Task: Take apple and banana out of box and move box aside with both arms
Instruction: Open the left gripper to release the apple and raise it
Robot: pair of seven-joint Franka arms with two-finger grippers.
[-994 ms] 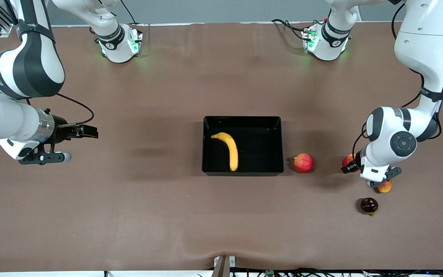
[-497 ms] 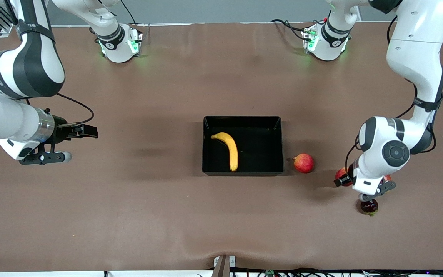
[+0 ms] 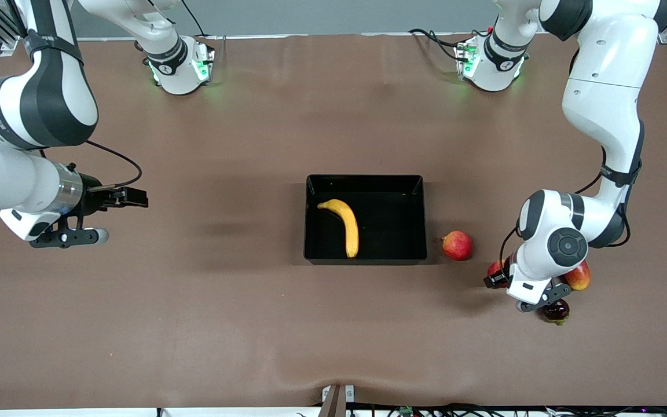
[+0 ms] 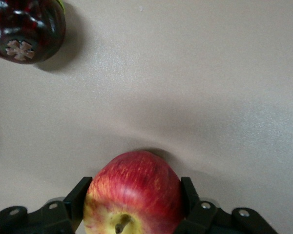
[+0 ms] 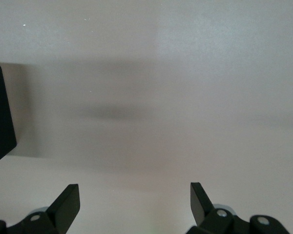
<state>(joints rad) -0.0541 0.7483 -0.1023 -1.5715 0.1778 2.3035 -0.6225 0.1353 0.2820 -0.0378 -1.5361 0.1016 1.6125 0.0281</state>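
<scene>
Currently, the glossy black box (image 3: 366, 219) at mid-table contains only the curved yellow banana (image 3: 345, 225). The left gripper (image 4: 135, 204) clamps the red, yellow-streaked apple (image 4: 132, 194) above the brown table (image 3: 223, 301), having carried it toward the front camera since a second ago. The right gripper (image 5: 135, 202) waits with jaws wide over bare table at the right arm's end.
</scene>
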